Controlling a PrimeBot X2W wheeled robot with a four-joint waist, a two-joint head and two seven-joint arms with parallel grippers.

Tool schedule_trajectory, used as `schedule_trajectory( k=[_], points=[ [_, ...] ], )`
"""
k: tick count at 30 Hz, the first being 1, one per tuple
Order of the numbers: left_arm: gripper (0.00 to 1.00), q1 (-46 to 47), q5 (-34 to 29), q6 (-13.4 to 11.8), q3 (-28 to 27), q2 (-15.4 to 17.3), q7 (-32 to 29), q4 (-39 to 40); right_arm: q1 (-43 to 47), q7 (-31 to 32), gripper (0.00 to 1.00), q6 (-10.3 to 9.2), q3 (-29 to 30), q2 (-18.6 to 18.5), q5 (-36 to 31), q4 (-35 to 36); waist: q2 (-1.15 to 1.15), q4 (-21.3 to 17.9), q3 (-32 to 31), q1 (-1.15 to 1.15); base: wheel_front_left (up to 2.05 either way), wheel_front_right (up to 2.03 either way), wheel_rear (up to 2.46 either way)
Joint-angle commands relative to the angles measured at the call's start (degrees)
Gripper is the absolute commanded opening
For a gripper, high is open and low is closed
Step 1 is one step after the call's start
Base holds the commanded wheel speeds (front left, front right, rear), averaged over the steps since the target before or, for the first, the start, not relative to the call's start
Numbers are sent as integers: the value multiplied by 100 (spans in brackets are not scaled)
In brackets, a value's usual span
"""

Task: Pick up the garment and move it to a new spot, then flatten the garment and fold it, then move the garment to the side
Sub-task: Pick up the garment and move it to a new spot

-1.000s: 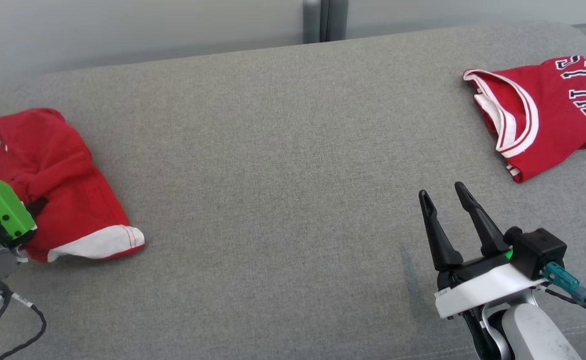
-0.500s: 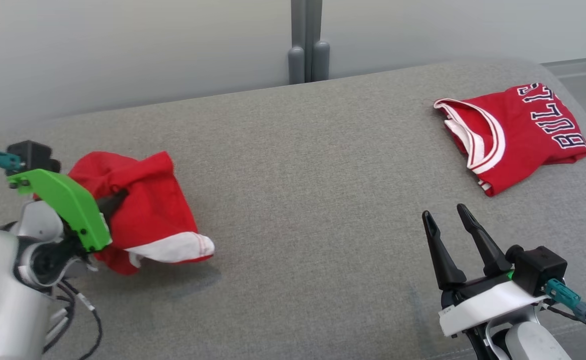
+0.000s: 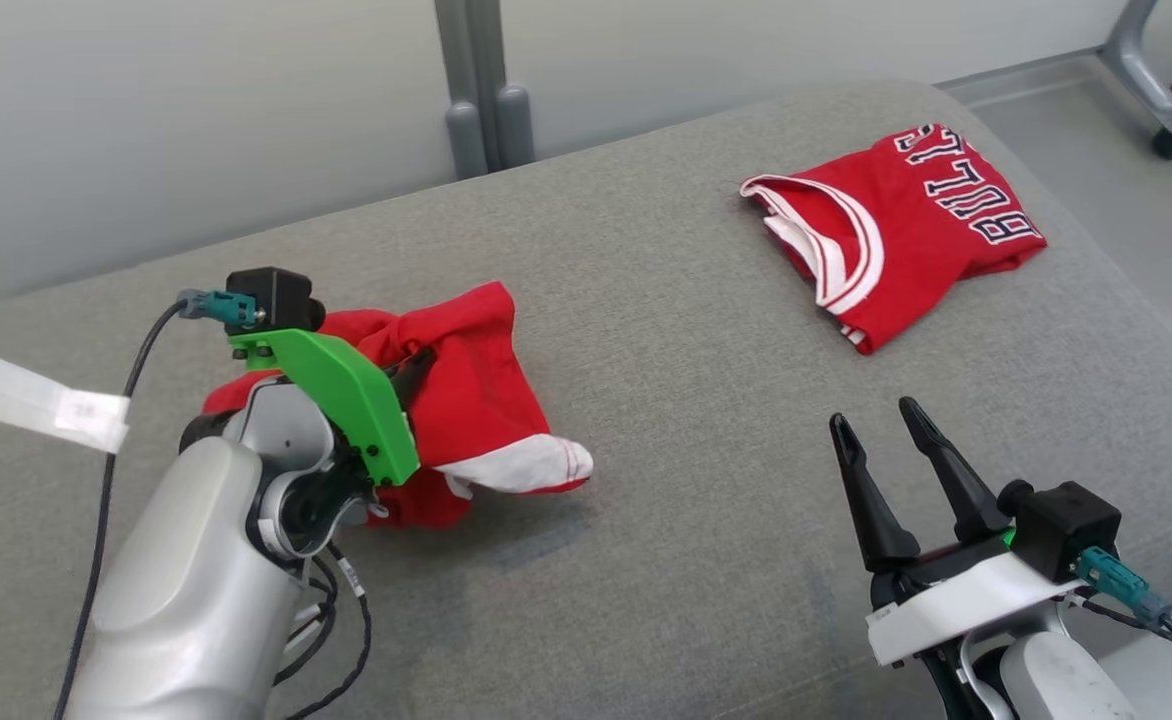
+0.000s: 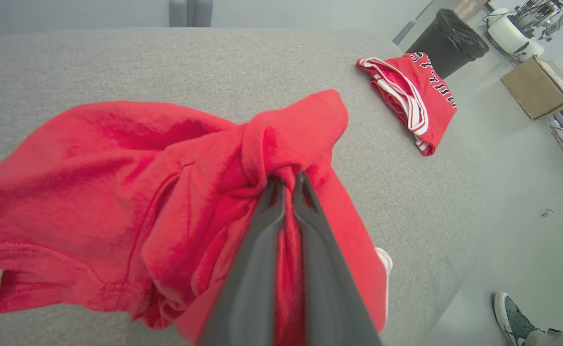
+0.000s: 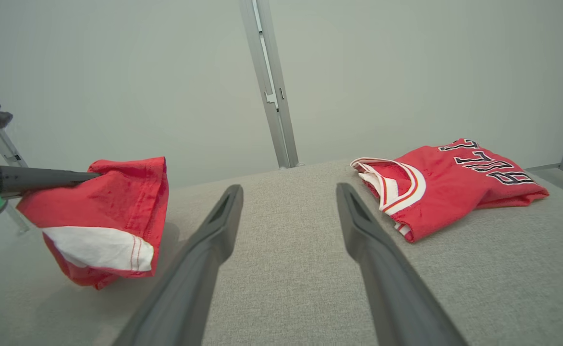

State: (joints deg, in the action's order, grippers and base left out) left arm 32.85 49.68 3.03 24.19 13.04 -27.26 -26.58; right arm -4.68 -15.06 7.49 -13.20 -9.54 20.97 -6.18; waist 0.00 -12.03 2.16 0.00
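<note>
Left wrist view, left hand [image 4: 287, 181] pinching red garment [image 4: 118, 192] bunched around it, right hand [image 3: 872, 415] spread.

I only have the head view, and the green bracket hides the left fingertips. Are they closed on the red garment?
Observer: Yes. In the left wrist view the left gripper is shut, with a bunched fold of the red garment pinched in it.
Operator: Is the cloth hanging from it or lying flat?
Observer: The right wrist view shows it hanging from the gripper in a bunch, with its white band low down. I cannot tell whether the lowest edge touches the couch.
Operator: Is there anything near the couch that I can't see?
Observer: A person's shoe is on the floor past the couch edge, in the left wrist view.
</note>
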Motion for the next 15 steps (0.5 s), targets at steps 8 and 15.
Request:
schedule_trajectory(
  k=[8,15],
  points=[
    [0,419,-186,156,227,-417,374,-498,-166,-19,100,0,-27,64,3,6,0,-721,311,0,0,0,0],
    [0,633,-98,312,374,-659,589,-976,-209,-19,100,0,-41,100,3,2,0,-882,365,0,0,0,0]
  ],
)
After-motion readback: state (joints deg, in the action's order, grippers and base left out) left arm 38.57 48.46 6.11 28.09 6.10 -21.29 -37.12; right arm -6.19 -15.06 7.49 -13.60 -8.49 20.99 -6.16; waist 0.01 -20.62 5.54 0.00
